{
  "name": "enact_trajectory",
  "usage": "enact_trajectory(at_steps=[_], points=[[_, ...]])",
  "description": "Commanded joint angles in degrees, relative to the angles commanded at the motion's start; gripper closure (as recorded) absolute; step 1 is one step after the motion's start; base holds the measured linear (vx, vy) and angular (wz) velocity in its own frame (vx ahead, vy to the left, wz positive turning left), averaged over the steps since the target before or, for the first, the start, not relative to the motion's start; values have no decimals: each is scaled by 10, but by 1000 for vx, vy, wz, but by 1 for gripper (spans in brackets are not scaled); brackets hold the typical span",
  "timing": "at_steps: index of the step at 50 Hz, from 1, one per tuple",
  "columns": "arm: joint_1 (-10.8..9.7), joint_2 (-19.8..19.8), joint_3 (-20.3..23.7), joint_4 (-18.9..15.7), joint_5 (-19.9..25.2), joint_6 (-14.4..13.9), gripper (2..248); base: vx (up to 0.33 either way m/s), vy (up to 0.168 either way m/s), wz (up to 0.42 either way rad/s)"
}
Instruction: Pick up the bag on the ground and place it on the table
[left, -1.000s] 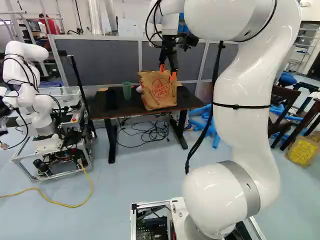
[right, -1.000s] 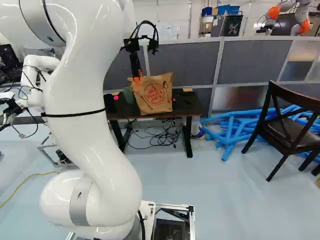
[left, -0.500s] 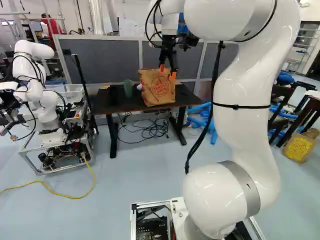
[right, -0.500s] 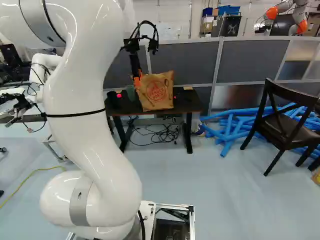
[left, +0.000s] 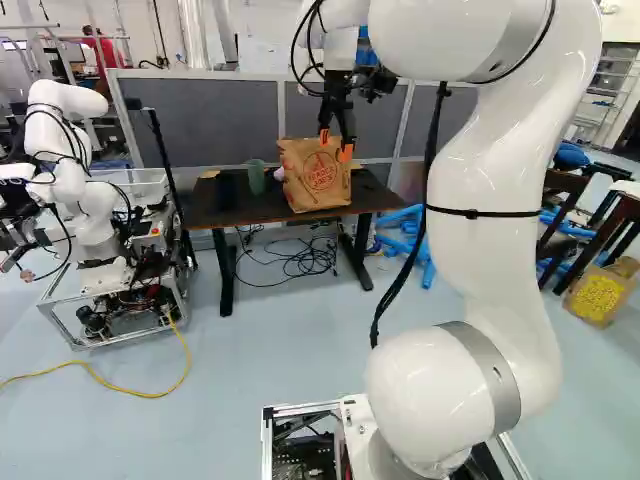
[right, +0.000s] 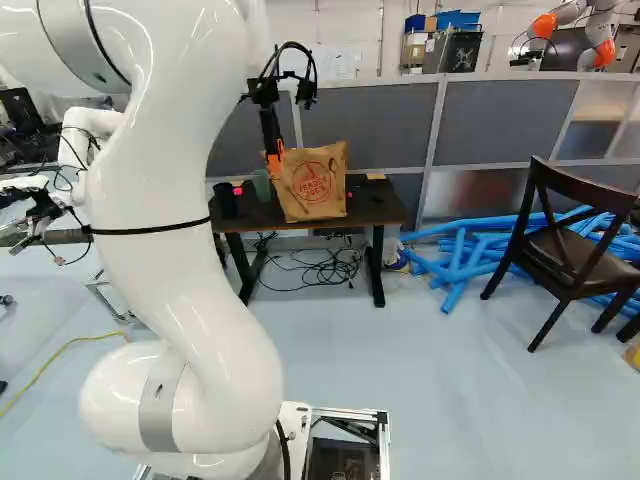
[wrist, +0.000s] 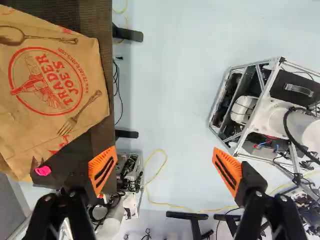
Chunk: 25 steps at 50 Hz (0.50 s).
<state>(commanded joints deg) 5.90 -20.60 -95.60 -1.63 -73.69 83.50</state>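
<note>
gripper (left: 335, 146) — fingers wide apart, holding nothing | bag (left: 315, 180) on table (left: 228, 211) | green cup (left: 255, 178) — base views only

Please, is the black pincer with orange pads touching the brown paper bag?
Apart. In the wrist view, the dark rectangular table shows between the brown bag and the nearer orange pad; the black pincer stands open.
</note>
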Motion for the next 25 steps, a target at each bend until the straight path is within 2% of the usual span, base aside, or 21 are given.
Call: enact_trajectory(at_steps=[25], points=[[-2,14,34,1,47,-32,3,0,0,0]])
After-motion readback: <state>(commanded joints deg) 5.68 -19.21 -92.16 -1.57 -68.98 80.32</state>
